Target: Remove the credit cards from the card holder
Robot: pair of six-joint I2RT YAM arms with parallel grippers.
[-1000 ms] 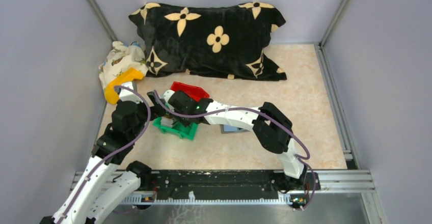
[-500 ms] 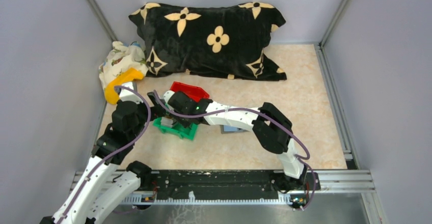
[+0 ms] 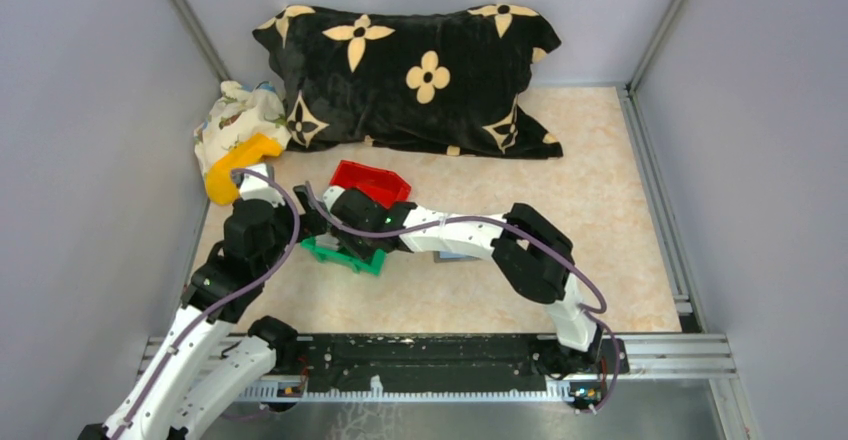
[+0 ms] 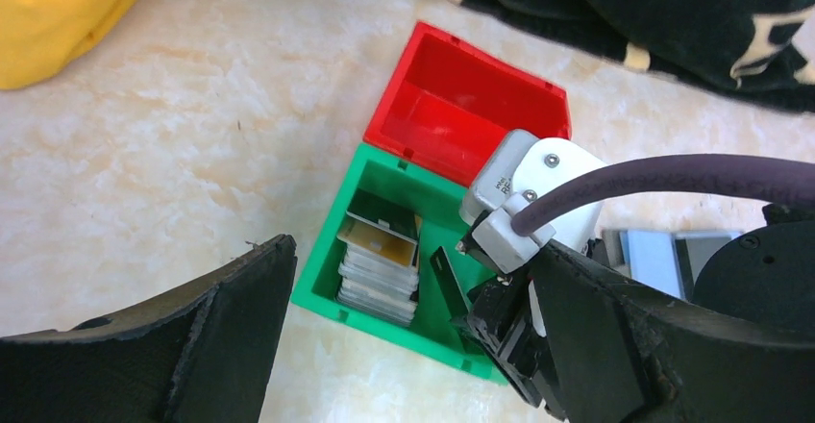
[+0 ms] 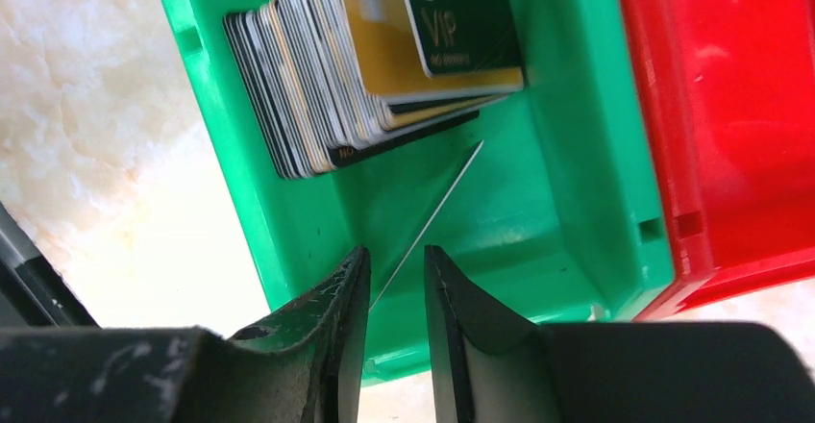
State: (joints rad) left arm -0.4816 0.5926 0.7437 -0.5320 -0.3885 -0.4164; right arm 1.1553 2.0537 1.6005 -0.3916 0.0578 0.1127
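Well along, I judge: a card stack (image 5: pixel 384 48) fills the green bin (image 5: pixel 567 154) mid-frame, my right gripper (image 5: pixel 392 269) stands narrowly apart around one loose edge-on card (image 5: pixel 428 219), the left gripper (image 4: pixel 413 255) gapes wide, and the card holder (image 4: pixel 654 260) lies right of the bin, contents unreadable.

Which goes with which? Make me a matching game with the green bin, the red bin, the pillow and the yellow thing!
Things:
1. green bin
2. red bin
3. pillow
4. yellow thing

Clues:
A. black with cream flowers
B. has a stack of cards inside
C. looks empty
D. far left, beside the patterned cloth

Pairs: 1-B, 2-C, 3-A, 4-D
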